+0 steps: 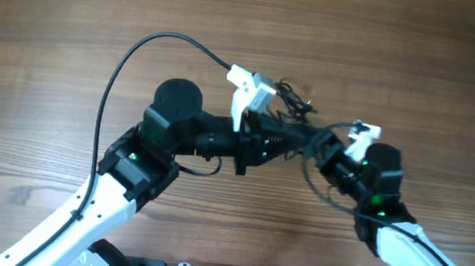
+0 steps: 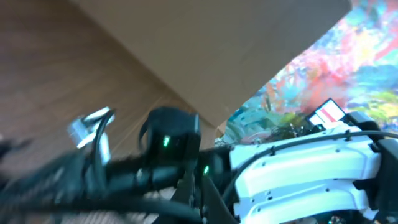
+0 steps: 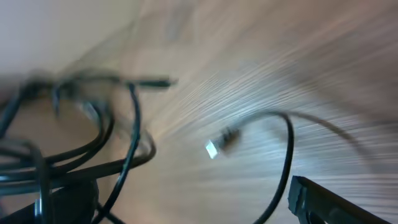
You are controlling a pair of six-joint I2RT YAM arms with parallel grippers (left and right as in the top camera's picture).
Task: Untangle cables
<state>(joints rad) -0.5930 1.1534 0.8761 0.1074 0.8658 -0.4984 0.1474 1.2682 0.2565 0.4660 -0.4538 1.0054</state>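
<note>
The cables (image 1: 294, 104) are thin black strands in a small knot at mid-table, just beyond both grippers. My left gripper (image 1: 298, 139) reaches in from the left and is shut. In the blurred left wrist view its fingers (image 2: 194, 200) meet in a dark wedge, and a black strand (image 2: 124, 208) runs into their tips. My right gripper (image 1: 326, 153) faces it from the right and stands open. The right wrist view shows the tangle (image 3: 81, 130) at the left. A loose strand (image 3: 289, 155) with a silver plug end (image 3: 214, 148) lies between the wide-apart fingers (image 3: 329, 202).
The wooden table (image 1: 52, 19) stretches all round. A thick black arm cable (image 1: 138, 57) arcs over the left arm. The left wrist view shows the right arm's white housing (image 2: 311, 168) close in front.
</note>
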